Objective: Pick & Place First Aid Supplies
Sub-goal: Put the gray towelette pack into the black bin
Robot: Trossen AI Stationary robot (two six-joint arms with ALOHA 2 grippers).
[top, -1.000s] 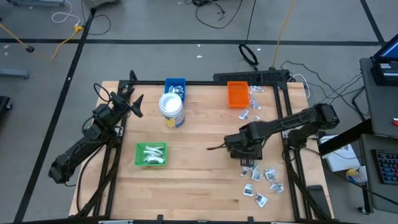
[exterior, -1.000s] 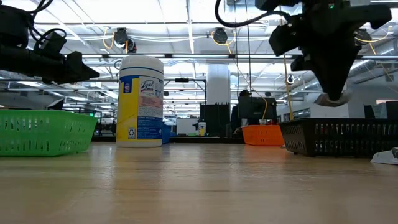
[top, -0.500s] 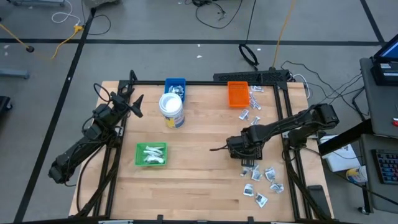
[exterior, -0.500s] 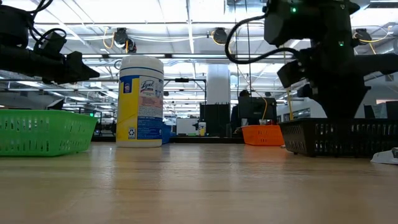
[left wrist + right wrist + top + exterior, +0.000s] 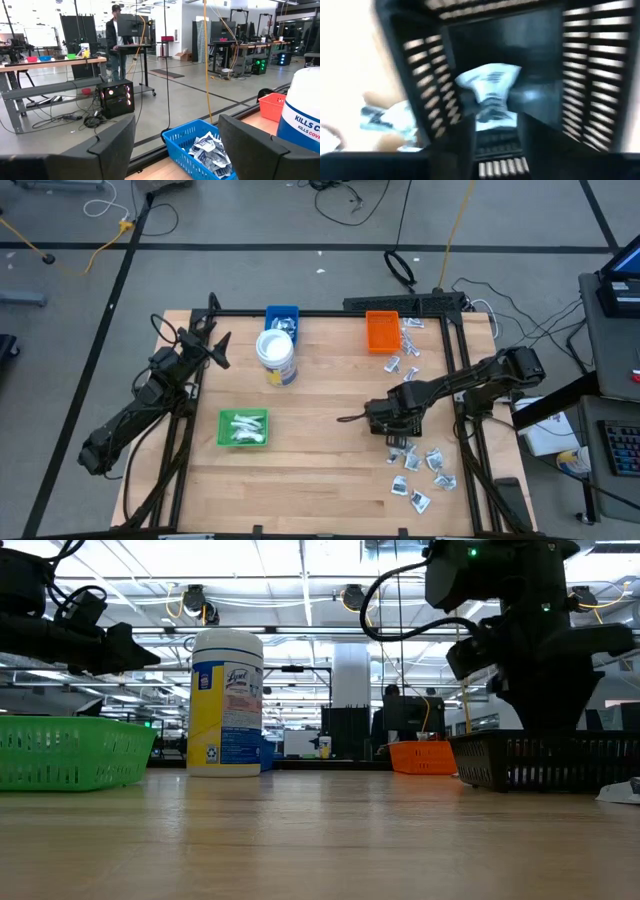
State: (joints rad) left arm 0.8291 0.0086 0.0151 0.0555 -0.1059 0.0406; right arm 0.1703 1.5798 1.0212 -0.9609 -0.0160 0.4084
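Note:
My right gripper (image 5: 495,135) points down into a black slatted tray (image 5: 540,760) at the table's right, its fingers apart. A white printed packet (image 5: 487,92) lies on the tray floor under them. More first aid supplies lie loose on the wood by the near right corner (image 5: 425,470) and beside the orange tray (image 5: 405,350). Others fill the green tray (image 5: 243,427) and the blue tray (image 5: 200,150). My left gripper (image 5: 175,150) waits open and level at the far left (image 5: 218,352), holding nothing. My right gripper comes from above, pointing down, with one finger (image 5: 462,142) on each side of the packet's end (image 5: 492,117). Whether the fingers touch the packet I cannot tell. The packet rests on the floor of the black tray.
A tall white tub with a blue and yellow label (image 5: 276,357) stands between the blue and green trays. The orange tray (image 5: 381,330) sits at the far edge. The middle and near left of the wooden tabletop (image 5: 310,460) are bare.
My right gripper has come down from above the black tray into it, carrying a pale packet at its fingertips; in the low view its fingertips are now hidden behind the tray wall. It is still moving.

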